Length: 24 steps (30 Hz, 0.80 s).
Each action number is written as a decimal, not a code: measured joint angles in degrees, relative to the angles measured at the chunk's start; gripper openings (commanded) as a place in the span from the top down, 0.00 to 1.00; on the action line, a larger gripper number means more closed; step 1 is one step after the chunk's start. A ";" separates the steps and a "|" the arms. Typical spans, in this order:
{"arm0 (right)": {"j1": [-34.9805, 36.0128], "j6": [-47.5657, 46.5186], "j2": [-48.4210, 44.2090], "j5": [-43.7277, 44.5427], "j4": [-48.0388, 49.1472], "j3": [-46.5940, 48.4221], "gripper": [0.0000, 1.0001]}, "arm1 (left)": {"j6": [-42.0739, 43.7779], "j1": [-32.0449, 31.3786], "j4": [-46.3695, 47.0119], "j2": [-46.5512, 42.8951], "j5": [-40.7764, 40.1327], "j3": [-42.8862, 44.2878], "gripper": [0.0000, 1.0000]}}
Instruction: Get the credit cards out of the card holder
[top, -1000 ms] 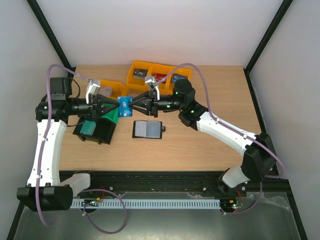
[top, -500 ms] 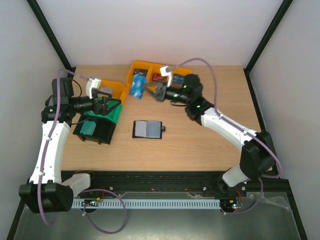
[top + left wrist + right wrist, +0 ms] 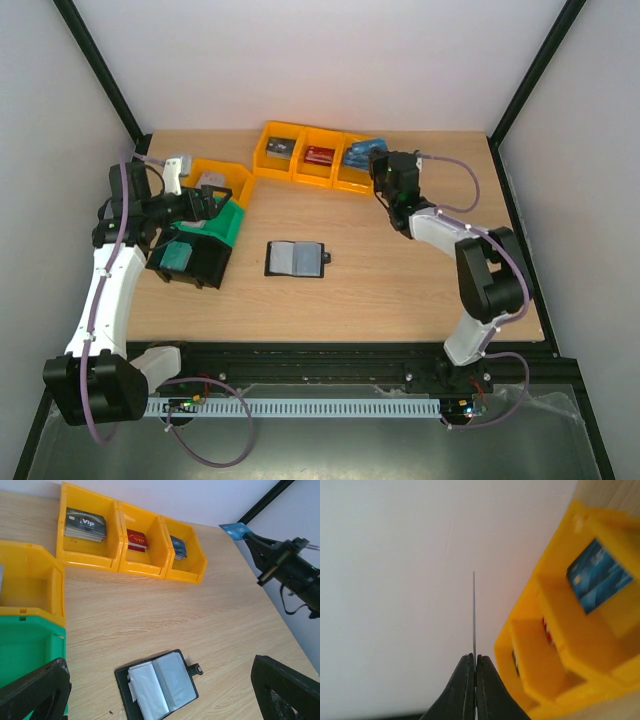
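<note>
Top view, right arm: the right gripper (image 3: 372,150) is pinched tight on a blue card (image 3: 366,146), poised at the right-end compartment of the yellow bins (image 3: 312,170).
Top view, left arm: the left gripper (image 3: 205,200) sits by the green bin (image 3: 232,225).
Top view, holder: the card holder (image 3: 296,258) lies open mid-table, well apart from both arms.
Left wrist: its own fingers (image 3: 35,690) are spread wide with nothing between them. The holder's pockets show no coloured card.
Right wrist: the card is seen edge-on, gripped only at its bottom edge. The blue stack (image 3: 597,575) sits off to the right, not beneath it.
Risk: let go here and the card could flutter past the rim or into the wrong compartment — a thin grip, and not yet over the stack.
Change: half a second back the card hung over the left bins — it's now at the right end, and the left arm has pulled back.
</note>
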 measured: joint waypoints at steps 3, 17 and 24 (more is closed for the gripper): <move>0.00 4.44 4.72 6.29 -1.07 4.04 0.98 | -0.35 0.00 0.42 0.00 0.13 0.00 0.01; -0.22 12.35 23.04 11.15 -14.05 22.95 0.99 | -0.46 0.00 0.79 0.26 1.60 0.00 0.00; -0.22 13.62 25.40 11.04 -16.98 27.32 0.98 | -0.44 0.00 0.79 0.28 2.01 -0.04 0.00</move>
